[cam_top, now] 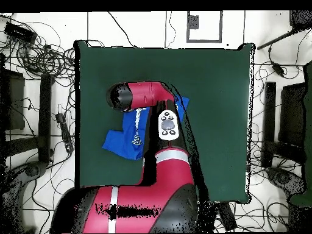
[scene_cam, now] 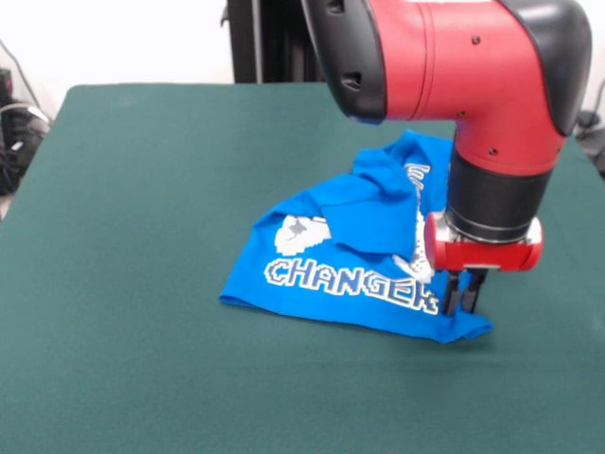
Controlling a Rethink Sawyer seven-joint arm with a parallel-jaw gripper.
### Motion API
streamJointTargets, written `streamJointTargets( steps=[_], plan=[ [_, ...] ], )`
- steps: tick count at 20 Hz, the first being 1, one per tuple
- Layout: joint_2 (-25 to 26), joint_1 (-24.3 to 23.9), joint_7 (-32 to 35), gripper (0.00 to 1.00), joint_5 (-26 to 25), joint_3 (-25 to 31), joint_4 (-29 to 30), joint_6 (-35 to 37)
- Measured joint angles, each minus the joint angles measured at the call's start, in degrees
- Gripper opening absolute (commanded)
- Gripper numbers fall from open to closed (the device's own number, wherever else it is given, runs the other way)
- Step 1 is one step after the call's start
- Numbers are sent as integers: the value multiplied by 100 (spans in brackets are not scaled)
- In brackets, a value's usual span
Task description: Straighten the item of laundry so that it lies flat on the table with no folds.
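The item of laundry [scene_cam: 326, 274] is a bright blue T-shirt lying crumpled on the green table [scene_cam: 142, 236], right of centre in the front view. Its upper part is folded over, so only "CHANGER" and part of a white print show. My gripper [scene_cam: 463, 305] points straight down at the shirt's near right corner, its dark fingers [scene_cam: 454, 293] close together and shut on the fabric there. In the overhead view the arm covers the gripper, and only part of the shirt [cam_top: 122, 140] shows on the table [cam_top: 219, 109].
The red and black arm [scene_cam: 473, 85] hangs over the shirt's far right part. Cables and stands [cam_top: 42, 109] lie on the floor round the table in the overhead view.
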Motion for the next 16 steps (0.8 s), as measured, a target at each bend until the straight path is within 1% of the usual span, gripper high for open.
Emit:
streamJointTargets(
  steps=[5, 6, 16],
  plan=[
    [0, 0, 0, 0, 0, 0, 0, 0],
    [0, 1, 0, 100, 5, 3, -1, -1],
    [2, 54, 0, 100, 58, 3, 1, -4]
  ],
)
